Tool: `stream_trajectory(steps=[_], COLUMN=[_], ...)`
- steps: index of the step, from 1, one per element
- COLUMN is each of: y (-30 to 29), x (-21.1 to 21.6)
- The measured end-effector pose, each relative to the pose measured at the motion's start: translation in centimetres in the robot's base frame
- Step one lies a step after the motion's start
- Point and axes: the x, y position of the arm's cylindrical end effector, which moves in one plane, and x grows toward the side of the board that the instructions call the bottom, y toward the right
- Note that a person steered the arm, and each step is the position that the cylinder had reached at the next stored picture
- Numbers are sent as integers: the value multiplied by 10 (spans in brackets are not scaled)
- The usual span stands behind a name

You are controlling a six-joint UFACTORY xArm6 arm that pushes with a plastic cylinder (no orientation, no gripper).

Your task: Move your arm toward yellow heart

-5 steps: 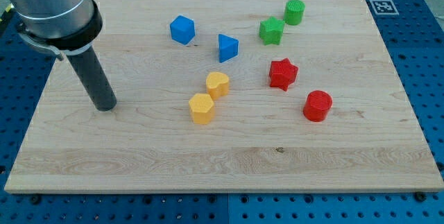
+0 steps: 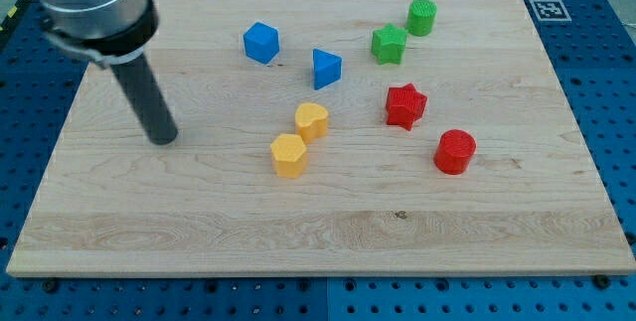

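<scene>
The yellow heart (image 2: 311,120) lies near the board's middle, with a yellow hexagon block (image 2: 289,155) just below and left of it. My tip (image 2: 164,138) rests on the board well to the left of both, roughly level with the heart, touching no block. The dark rod rises from it toward the view's top left.
A blue cube-like block (image 2: 261,42) and a blue triangular block (image 2: 325,68) sit above the heart. A green star (image 2: 389,44), a green cylinder (image 2: 421,17), a red star (image 2: 404,105) and a red cylinder (image 2: 455,151) lie at the right. The wooden board (image 2: 318,232) sits on a blue pegboard.
My tip has moved a little to the right and slightly up, closer to the yellow heart. No block has moved.
</scene>
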Motion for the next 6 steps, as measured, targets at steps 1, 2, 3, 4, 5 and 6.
stream_trajectory(steps=[1,2,3,4,5,6], y=[54,101,151,184,185,184], x=[-28,-50,-51,-49,-27,-8])
